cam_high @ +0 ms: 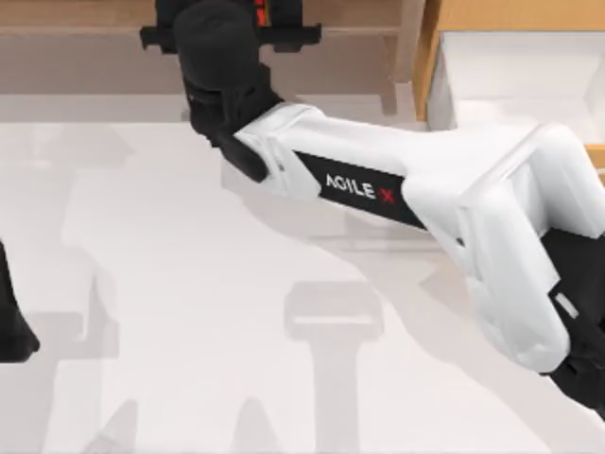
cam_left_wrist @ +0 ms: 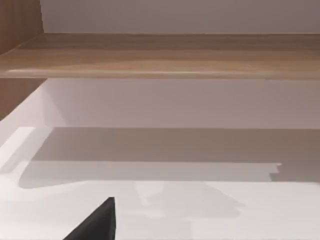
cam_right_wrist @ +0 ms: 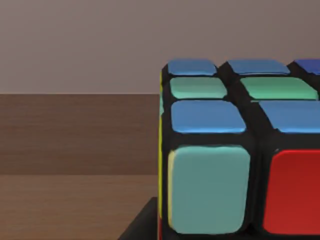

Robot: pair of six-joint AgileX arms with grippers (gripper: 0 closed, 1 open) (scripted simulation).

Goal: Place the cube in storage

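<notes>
- Reaching over the shelf (cam_high: 85, 38), right jaws (cam_high: 230, 36); the cube (cam_right_wrist: 235, 150) sits close against them, grip state cannot be told.
- Storage (cam_high: 515, 71) lies beside the right jaws.
- Forearm lettering: "AGILE X".
- Left arm (cam_high: 11, 322) parked at counter (cam_high: 189, 312) edge.

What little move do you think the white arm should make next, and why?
Probably draw the right hand back from the shelf with the cube, toward the drawer at the table's right. The hand is over the shelf, the cube right before its camera, the drawer open. Whether it grips the cube I cannot tell. The left arm is parked at the left edge.
</notes>
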